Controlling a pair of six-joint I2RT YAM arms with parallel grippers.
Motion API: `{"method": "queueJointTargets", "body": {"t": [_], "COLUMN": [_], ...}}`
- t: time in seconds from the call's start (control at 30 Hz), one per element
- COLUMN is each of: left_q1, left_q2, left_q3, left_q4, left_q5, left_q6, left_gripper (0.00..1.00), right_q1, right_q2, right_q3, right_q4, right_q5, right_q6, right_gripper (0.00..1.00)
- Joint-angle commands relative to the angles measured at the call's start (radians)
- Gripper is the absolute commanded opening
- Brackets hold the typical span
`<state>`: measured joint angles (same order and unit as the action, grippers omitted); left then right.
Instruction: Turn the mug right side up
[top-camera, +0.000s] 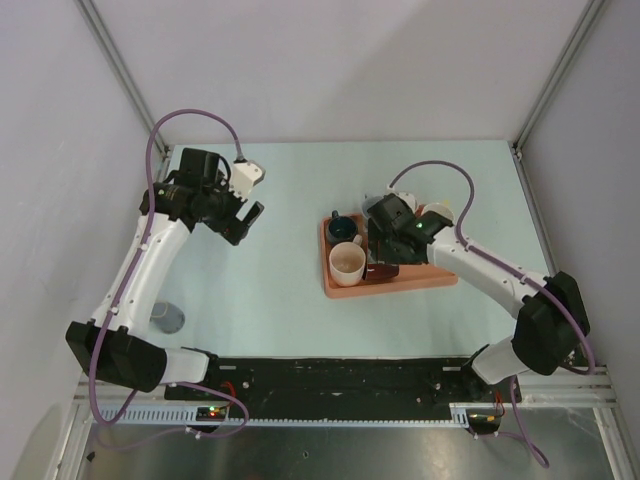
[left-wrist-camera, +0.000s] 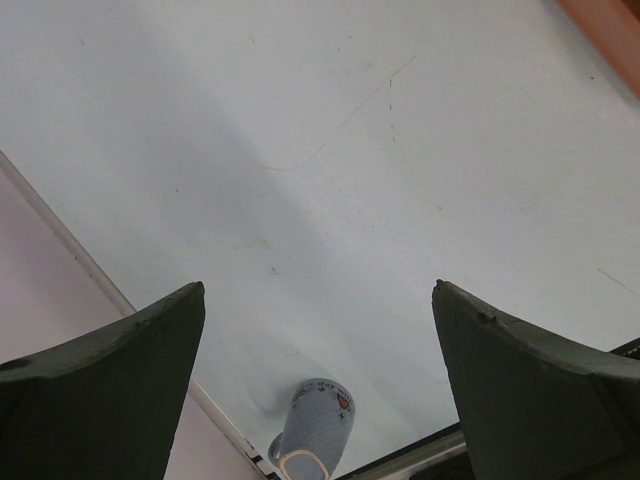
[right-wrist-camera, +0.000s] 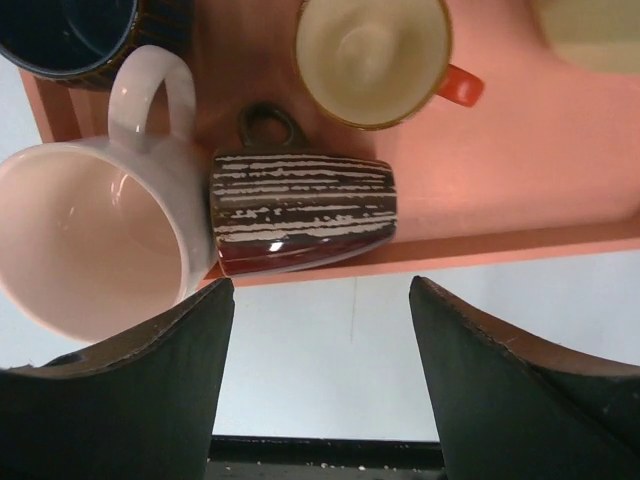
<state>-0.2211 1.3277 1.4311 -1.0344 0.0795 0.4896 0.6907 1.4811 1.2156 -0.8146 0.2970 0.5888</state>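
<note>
A brown mug with pale stripes (right-wrist-camera: 300, 210) lies on its side at the front edge of the orange tray (right-wrist-camera: 560, 200), handle pointing away from me, one end against a white mug (right-wrist-camera: 80, 240). My right gripper (right-wrist-camera: 322, 285) hovers just above and in front of it, open, with only bare table between its fingers. In the top view that gripper (top-camera: 385, 262) is over the tray's near side. My left gripper (top-camera: 250, 195) is open and holds nothing, raised over the table's far left, well away from the tray.
Upright on the tray (top-camera: 420, 280) stand the white mug (top-camera: 347, 263), a dark blue mug (right-wrist-camera: 60, 30) and a cream-lined mug with an orange handle (right-wrist-camera: 370, 55). A blue-grey mug (top-camera: 168, 318) sits by the left wall near the front rail, also in the left wrist view (left-wrist-camera: 312, 425).
</note>
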Motion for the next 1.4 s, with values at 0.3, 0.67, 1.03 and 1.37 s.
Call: {"method": "queueJointTargets", "body": {"t": [0.3, 0.67, 1.03, 1.37], "left_q1": [0.007, 0.006, 0.007, 0.007], "left_q2": [-0.032, -0.034, -0.028, -0.027], "left_q3": [0.019, 0.016, 0.02, 0.019], "left_q4": [-0.002, -0.001, -0.002, -0.002], "left_q5": [-0.023, -0.025, -0.023, -0.026], "left_q6": [0.009, 0.012, 0.012, 0.015], "left_gripper": [0.98, 0.98, 0.98, 0.98], "right_q1": [-0.015, -0.019, 0.03, 0.094], "right_q2": [0.042, 0.111, 0.108, 0.207], "right_q3": [-0.095, -0.095, -0.082, 0.048], "right_q4": [0.257, 0.262, 0.05, -0.142], "right_q5": [-0.058, -0.051, 0.182, 0.362], "right_q6": [-0.022, -0.015, 0.019, 0.018], "right_gripper": [0.76, 0.74, 0.5, 0.55]}}
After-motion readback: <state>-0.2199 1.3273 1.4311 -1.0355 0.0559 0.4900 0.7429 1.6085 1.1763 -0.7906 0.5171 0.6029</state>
